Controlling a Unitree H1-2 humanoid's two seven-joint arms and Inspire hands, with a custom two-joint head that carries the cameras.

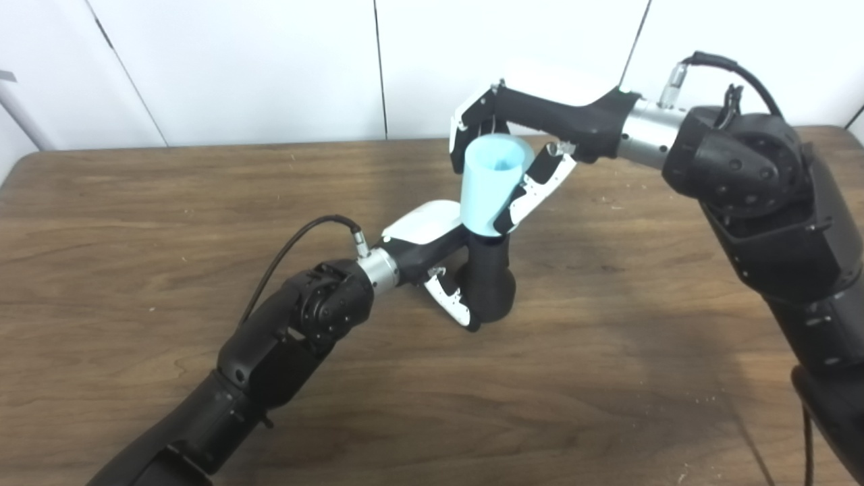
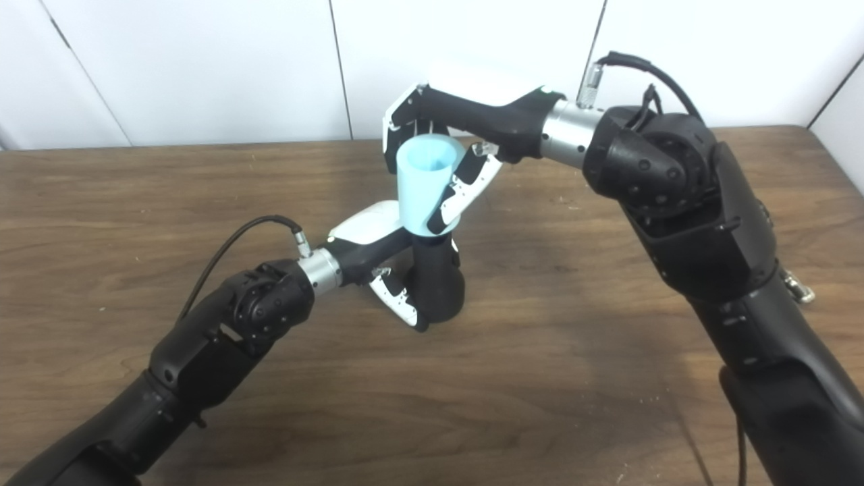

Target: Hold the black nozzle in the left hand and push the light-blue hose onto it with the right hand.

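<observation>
The left hand (image 1: pixel 442 260) is wrapped around the black nozzle (image 1: pixel 489 280), holding it upright near the middle of the wooden table (image 1: pixel 135 223), a little toward the far edge. Whether its base touches the wood cannot be told. The right hand (image 1: pixel 516 158) grips the light-blue hose (image 1: pixel 489 185) from the right — fingers (image 1: pixel 472 118) behind it, thumb (image 1: pixel 533 189) in front. The hose sits directly on the nozzle's top, open mouth upward, tilted slightly.
</observation>
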